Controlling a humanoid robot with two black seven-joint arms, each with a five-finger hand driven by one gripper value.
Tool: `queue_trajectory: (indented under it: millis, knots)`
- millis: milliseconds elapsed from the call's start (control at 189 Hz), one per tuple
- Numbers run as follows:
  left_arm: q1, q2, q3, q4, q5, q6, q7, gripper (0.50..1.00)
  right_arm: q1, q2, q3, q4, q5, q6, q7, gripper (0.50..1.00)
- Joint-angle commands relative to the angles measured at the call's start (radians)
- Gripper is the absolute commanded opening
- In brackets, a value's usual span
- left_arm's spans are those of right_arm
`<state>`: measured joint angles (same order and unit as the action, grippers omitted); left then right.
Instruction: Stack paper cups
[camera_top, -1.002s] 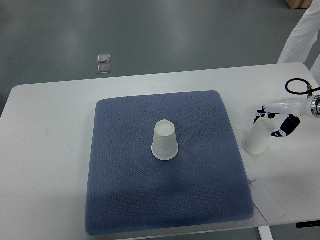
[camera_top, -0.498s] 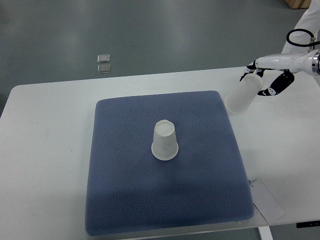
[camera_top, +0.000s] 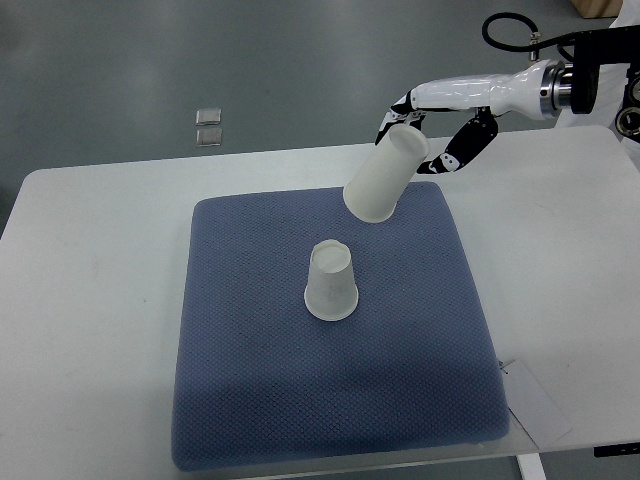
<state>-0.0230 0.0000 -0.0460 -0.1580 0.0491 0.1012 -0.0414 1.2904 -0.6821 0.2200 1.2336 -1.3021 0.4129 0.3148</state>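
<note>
— Grey floor beyond, white worktop (camera_top: 90, 260). What are the fingers (camera_top: 462, 148) doing?
— Right hand (camera_top: 432, 130) grips the base of a tilted paper cup (camera_top: 385, 176), mouth down-left, above the blue mat's (camera_top: 300, 400) far edge.
— And the other cup (camera_top: 331, 281)?
— Upside down, mid-mat, apart from it.

cups: matt white paper is seen on the held cup (camera_top: 386, 177) and the standing cup (camera_top: 330, 281) | mat (camera_top: 250, 380): blue dimpled cloth | table (camera_top: 90, 300): smooth white | right hand (camera_top: 432, 128): glossy white plastic shell, black joints
</note>
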Motion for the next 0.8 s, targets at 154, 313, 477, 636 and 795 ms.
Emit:
queue_trajectory:
  millis: [154, 313, 477, 636, 795]
  knots:
    - [0.0, 0.0, 0.0, 0.0, 0.0, 0.0, 0.0, 1.0, 0.021, 0.075, -0.001, 0.0, -0.005, 0.06, -0.002, 0.633]
    - [0.0, 0.0, 0.0, 0.0, 0.0, 0.0, 0.0, 1.0, 0.024, 0.096, -0.001, 0.004, -0.012, 0.092, 0.0, 0.637]
    - [0.0, 0.0, 0.0, 0.0, 0.0, 0.0, 0.0, 1.0, 0.03, 0.134, -0.01, 0.009, -0.04, 0.092, 0.0, 0.641]
    - [0.0, 0.0, 0.0, 0.0, 0.0, 0.0, 0.0, 1.0, 0.03, 0.157, -0.016, 0.009, -0.094, 0.089, -0.006, 0.646]
    - [0.0, 0.0, 0.0, 0.0, 0.0, 0.0, 0.0, 1.0, 0.03, 0.161, -0.016, 0.009, -0.123, 0.086, -0.006, 0.664]
